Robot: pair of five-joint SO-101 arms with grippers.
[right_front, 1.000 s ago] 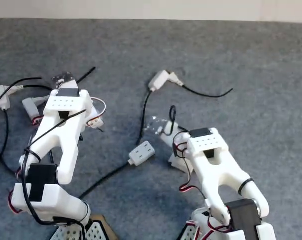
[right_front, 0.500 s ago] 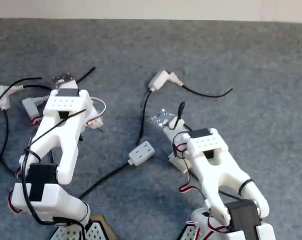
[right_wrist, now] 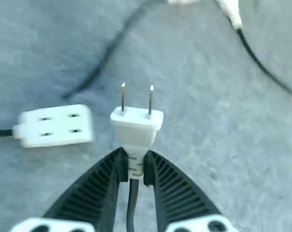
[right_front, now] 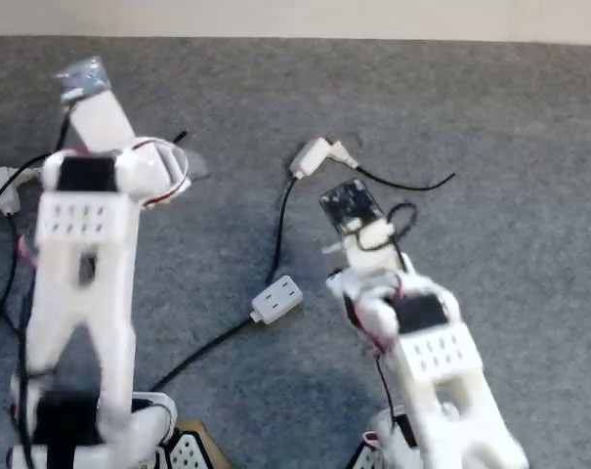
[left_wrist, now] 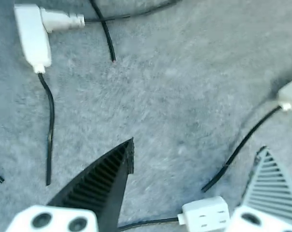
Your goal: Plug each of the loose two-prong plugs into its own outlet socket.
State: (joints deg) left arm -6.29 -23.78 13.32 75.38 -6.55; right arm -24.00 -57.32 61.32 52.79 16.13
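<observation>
My right gripper (right_wrist: 133,162) is shut on the neck of a white two-prong plug (right_wrist: 136,124) whose prongs point away from it, above the carpet. A white outlet socket (right_wrist: 56,125) lies flat just beside the plug, slots up. In the high view this socket (right_front: 277,298) rests mid-table, with the right gripper (right_front: 350,207) past it on the right. The left gripper (left_wrist: 198,145) hangs open high over the carpet, holding nothing, and stands at the far left (right_front: 85,80). Another white socket with a plug in it (right_front: 319,154) lies at the far centre.
Black cables (right_front: 275,234) trail over the grey carpet between the sockets. More white cord ends (right_front: 4,186) lie at the left edge. In the left wrist view a joined plug and socket (left_wrist: 32,34) and a white socket (left_wrist: 206,212) lie below.
The left arm has lifted off the table. The right arm has pushed its gripper up and farther out, carrying the plug.
</observation>
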